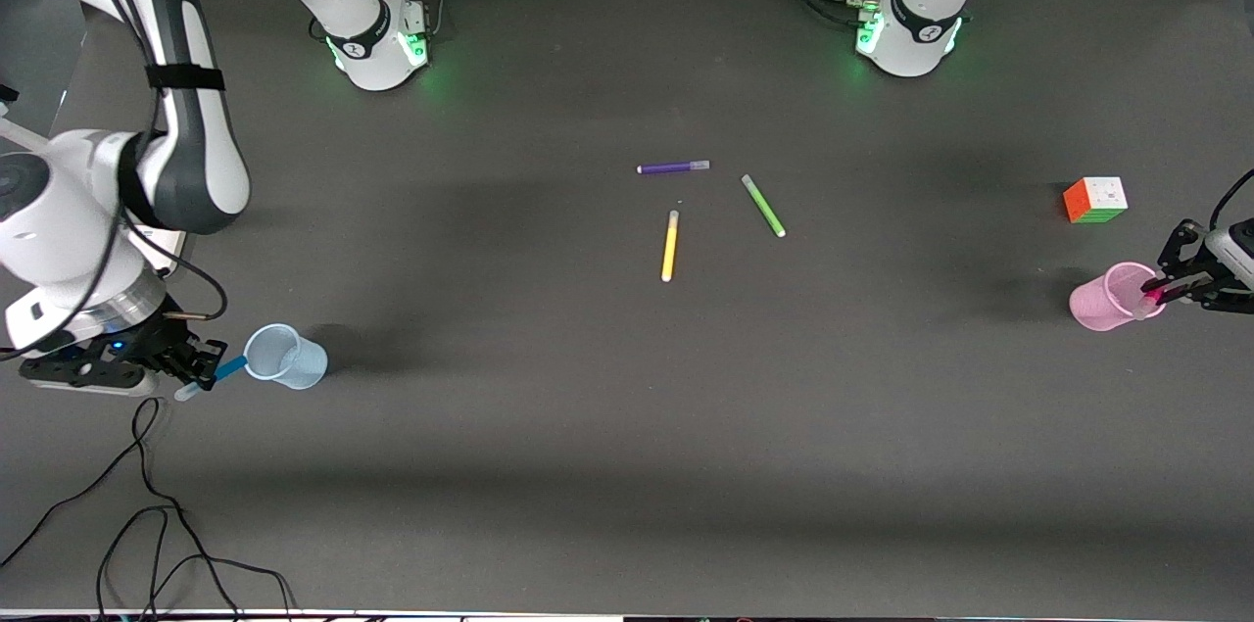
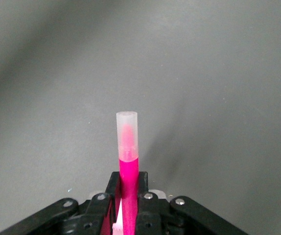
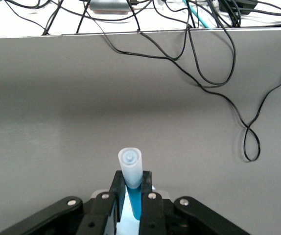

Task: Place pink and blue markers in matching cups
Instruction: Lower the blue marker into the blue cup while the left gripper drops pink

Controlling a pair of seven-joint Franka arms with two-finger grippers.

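low at the frame's edge our right gripper (image 1: 201, 369) pinches the blue marker (image 1: 228, 369) near its cap beside the blue cup (image 1: 284, 357), left gripper (image 1: 1164, 293) clamps the pink marker (image 1: 1152, 296) at the pink cup (image 1: 1112, 297); light, stiff, slick, we judge.

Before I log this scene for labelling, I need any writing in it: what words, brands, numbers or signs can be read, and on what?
No text can be read in any view.
Right arm's base collar: a dark band with small pale marks, too small to read.
Left arm's base collar: the same, too small to read.
Markers, cups and colour cube: no print visible.
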